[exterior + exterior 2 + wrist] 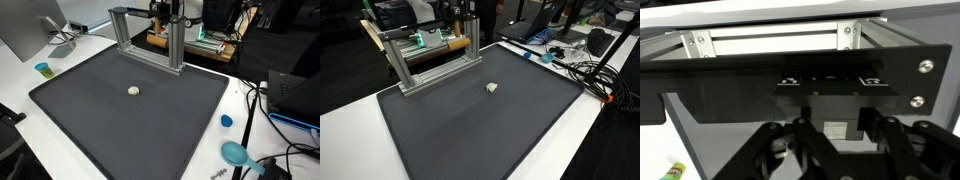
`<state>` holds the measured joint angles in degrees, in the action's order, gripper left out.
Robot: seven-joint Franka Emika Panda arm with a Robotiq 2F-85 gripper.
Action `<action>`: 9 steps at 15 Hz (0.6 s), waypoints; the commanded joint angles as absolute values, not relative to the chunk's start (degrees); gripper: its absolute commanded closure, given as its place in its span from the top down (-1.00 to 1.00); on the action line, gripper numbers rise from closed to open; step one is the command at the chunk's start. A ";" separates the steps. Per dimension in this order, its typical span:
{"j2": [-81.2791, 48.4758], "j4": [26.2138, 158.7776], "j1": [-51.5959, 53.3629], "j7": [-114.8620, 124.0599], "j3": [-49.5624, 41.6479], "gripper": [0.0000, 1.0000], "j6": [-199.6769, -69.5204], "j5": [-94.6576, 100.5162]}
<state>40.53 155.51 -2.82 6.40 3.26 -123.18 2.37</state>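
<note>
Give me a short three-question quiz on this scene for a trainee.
1. True or false: the pale lump lies on the dark mat, apart from the metal frame.
2. Where is the gripper? A: directly over the lump. B: up by the frame's top. C: low on the mat's near edge.
3. What colour is the small round lid on the white table beside the mat?
Key: 1 true; 2 B; 3 blue.
</note>
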 commanded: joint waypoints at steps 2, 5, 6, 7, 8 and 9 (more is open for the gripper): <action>37.69 150.48 -4.15 9.47 4.08 -0.47 -118.99 3.64; 34.92 148.04 -2.03 5.94 2.48 -0.47 -114.13 1.94; 34.14 147.45 -1.49 5.01 2.06 -0.47 -113.05 1.46; 33.31 147.07 -1.20 4.38 1.91 -0.47 -112.22 1.33; 32.57 146.66 -1.07 4.13 1.77 -0.47 -111.73 1.20; 31.95 146.16 -1.02 3.77 1.57 0.45 -111.33 1.11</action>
<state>34.69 149.00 -2.18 5.58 2.77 -114.42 2.24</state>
